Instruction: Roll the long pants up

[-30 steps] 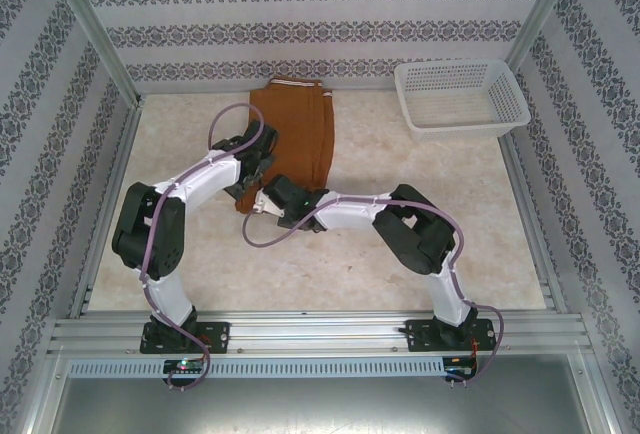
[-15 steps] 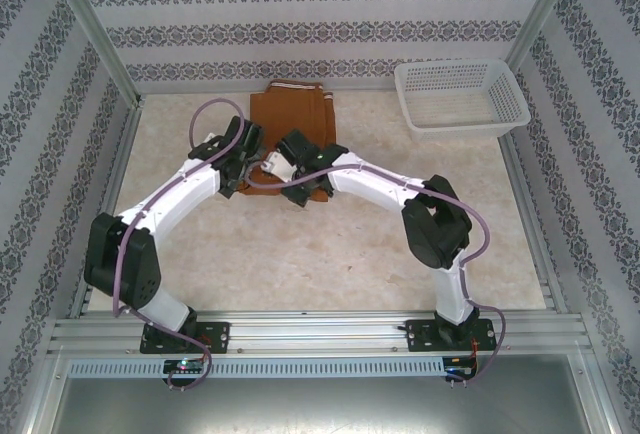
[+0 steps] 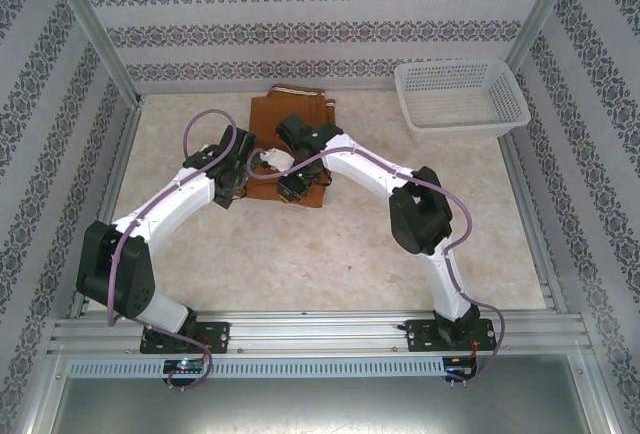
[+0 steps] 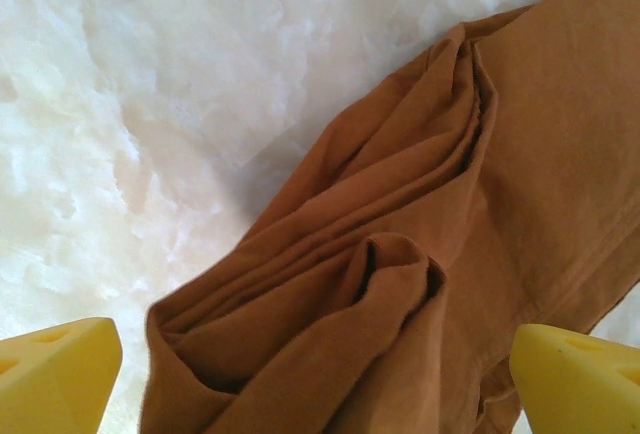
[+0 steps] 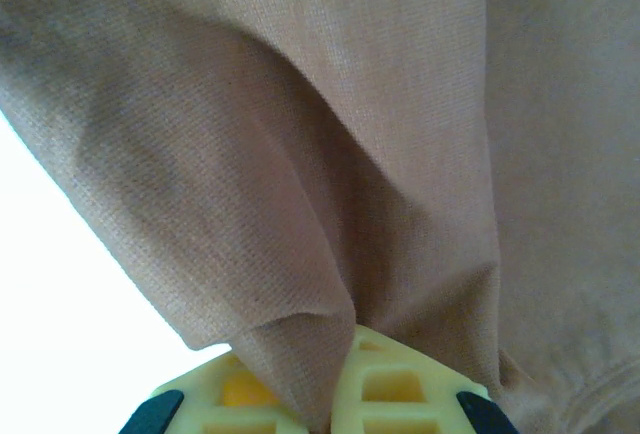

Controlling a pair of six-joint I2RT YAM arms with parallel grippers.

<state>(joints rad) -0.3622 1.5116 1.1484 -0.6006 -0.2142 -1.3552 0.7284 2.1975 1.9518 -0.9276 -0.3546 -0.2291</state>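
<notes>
1. Pants [image 3: 268, 119]: rust-brown woven cloth at the far middle of the table [image 3: 300, 254]. The waistband, with a paler striped lining, lies toward the back wall. The far part is flat and roughly rectangular, and the near part is bunched under both arms.
2. In the left wrist view the near part forms a loose roll of several soft layers. It has rounded folds and a dark hollow at its end. Beside it the cloth is flat and smooth, with one thin stitched seam.
3. Left gripper [image 4: 318, 389]: the jaws are wide apart and hang over the roll. The yellow fingers [image 4: 55, 374] are blunt and wedge-shaped, one at each side of the cloth. I cannot tell if they touch it.
4. Right gripper [image 5: 325, 399]: the jaws are together, clamped on a fold of the pants. The yellow pads have square holes, and the cloth comes out of them as a tight ridge that then spreads wide. The fine weave is visible there.
5. Table: a pale, glossy surface with a cloudy marble pattern in cream and white.
6. Basket [image 3: 460, 126]: white plastic, rectangular, with mesh walls. It stands at the far right corner, well apart from the pants.
</notes>
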